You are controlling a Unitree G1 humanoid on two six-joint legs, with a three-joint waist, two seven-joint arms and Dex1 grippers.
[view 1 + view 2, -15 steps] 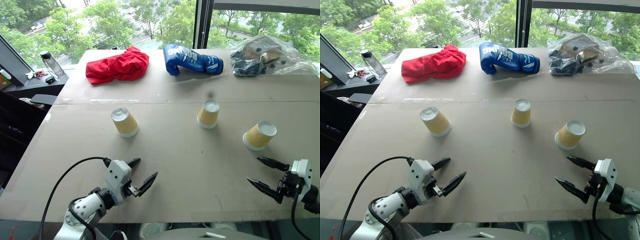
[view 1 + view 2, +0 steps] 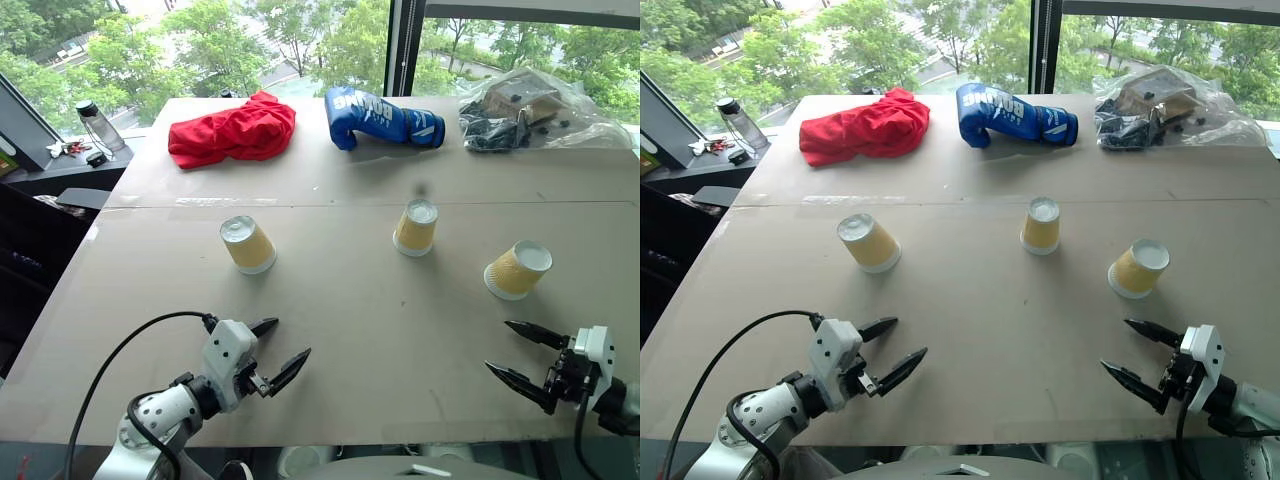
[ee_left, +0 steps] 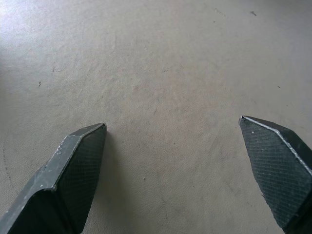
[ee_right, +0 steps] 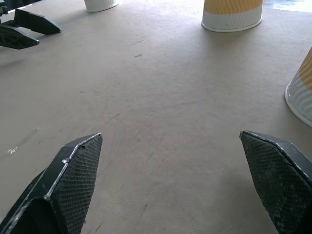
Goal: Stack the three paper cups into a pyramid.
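Progress: we judge the task not yet begun; nothing is stacked and we hold no cup.
Left cup (image 2: 248,245): upside down on the table (image 2: 330,300), well ahead of our left gripper.
Middle cup (image 2: 416,228): upside down, well apart from both of the others, toward the far half of the table.
Right cup (image 2: 519,270): also upside down, nearest our right gripper, just ahead of it.
Left gripper (image 2: 281,349): fingers spread wide, empty, low over bare table near the front edge.
Right gripper (image 2: 520,353): fingers spread wide, empty, low near the front edge; from its wrist we see the right cup's white rim at the side.
Still to do: we reckon all of it remains, meaning bring two cups side by side as a base, then set the third on top.
Clutter: red cloth (image 2: 234,131), blue glove (image 2: 383,118) and plastic bag (image 2: 536,112) lie at the far edge, clear of the cups.
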